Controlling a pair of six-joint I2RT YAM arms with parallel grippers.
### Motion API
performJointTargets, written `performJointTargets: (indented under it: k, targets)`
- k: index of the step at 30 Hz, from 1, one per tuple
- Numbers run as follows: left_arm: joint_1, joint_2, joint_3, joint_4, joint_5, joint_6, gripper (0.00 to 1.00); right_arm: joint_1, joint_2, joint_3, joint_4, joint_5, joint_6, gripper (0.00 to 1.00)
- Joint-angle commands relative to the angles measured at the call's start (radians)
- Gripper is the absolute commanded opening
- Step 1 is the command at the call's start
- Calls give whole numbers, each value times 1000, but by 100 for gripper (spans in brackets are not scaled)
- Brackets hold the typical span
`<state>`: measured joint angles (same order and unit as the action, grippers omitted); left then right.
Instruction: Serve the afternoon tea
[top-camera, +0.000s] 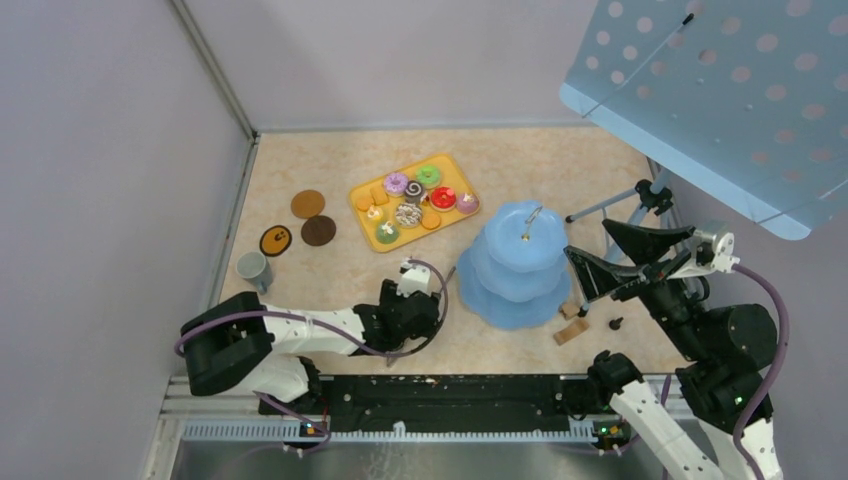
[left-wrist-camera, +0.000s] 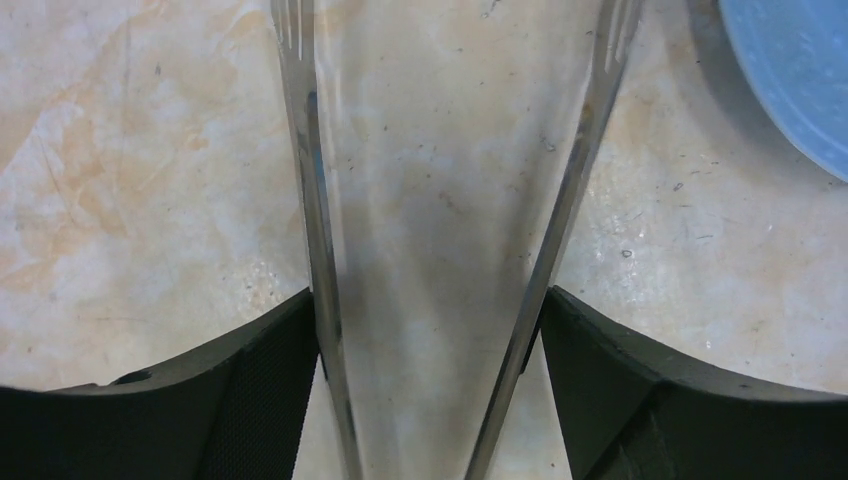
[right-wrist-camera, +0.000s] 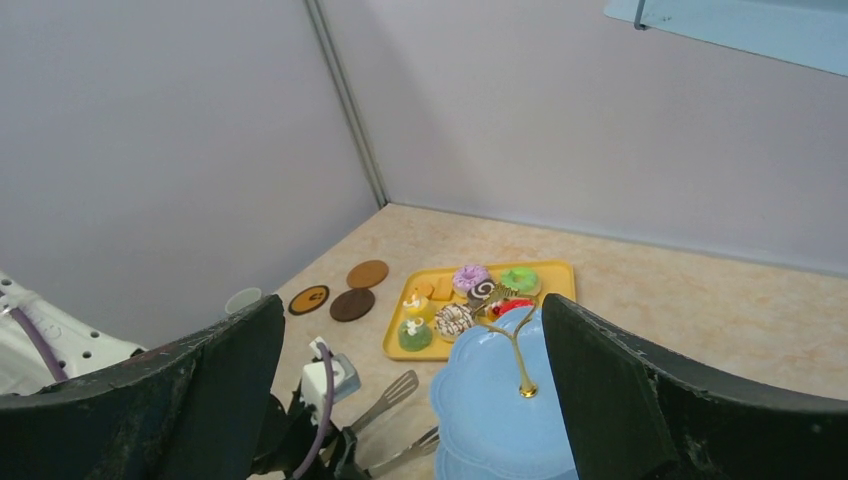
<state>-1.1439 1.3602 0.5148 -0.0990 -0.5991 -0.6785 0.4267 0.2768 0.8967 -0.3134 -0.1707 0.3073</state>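
Metal tongs (left-wrist-camera: 318, 250) are clamped in the left end effector (left-wrist-camera: 428, 300), just beside the three-tier stand (top-camera: 512, 268); the right end effector (right-wrist-camera: 412, 300) stands apart. Donuts (top-camera: 396, 183) lie beyond the stand; a weak squeeze may drop one.

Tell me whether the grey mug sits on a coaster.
No, the grey mug stands on the bare table, beside the dark-rimmed coaster.

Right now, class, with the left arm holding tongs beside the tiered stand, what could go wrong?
1. The metal tongs are held by the left gripper only across their smooth arms, so they might slip or twist.
2. The blue stand sits close beside them; a swing could knock it.
3. The treats lie crowded on the yellow tray, so a pinch may nudge neighbours.
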Motion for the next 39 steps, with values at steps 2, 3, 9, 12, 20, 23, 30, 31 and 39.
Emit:
performJointTargets:
  k: [2, 3, 9, 12, 20, 23, 30, 31, 39]
  targets:
    - [0, 8, 3, 139, -36, 170, 81, -9, -12, 2, 31, 2, 4, 98]
    - [6, 4, 0, 160, -42, 196, 80, -9, -14, -3, 33, 2, 4, 98]
    - [34, 19, 37, 147, -18, 171, 94, -9, -12, -15, 49, -2, 12, 98]
    - [28, 30, 16, 90, 3, 83, 98, -9, -14, -18, 47, 3, 11, 98]
    - [-73, 12, -39, -28, -9, -98, 96, -9, -14, -34, 68, -2, 16, 98]
    - [-82, 93, -41, -5, -50, -106, 93, -9, -14, -42, 77, -5, 23, 98]
    - [-82, 175, 18, -18, -149, -132, 83, -8, -23, -31, 53, 4, 17, 98]
    - [-81, 175, 16, -10, -162, -131, 80, -8, -27, -33, 52, 6, 16, 98]
    - [-82, 40, 150, -255, -195, -124, 66, -9, -36, -34, 32, 23, 6, 98]
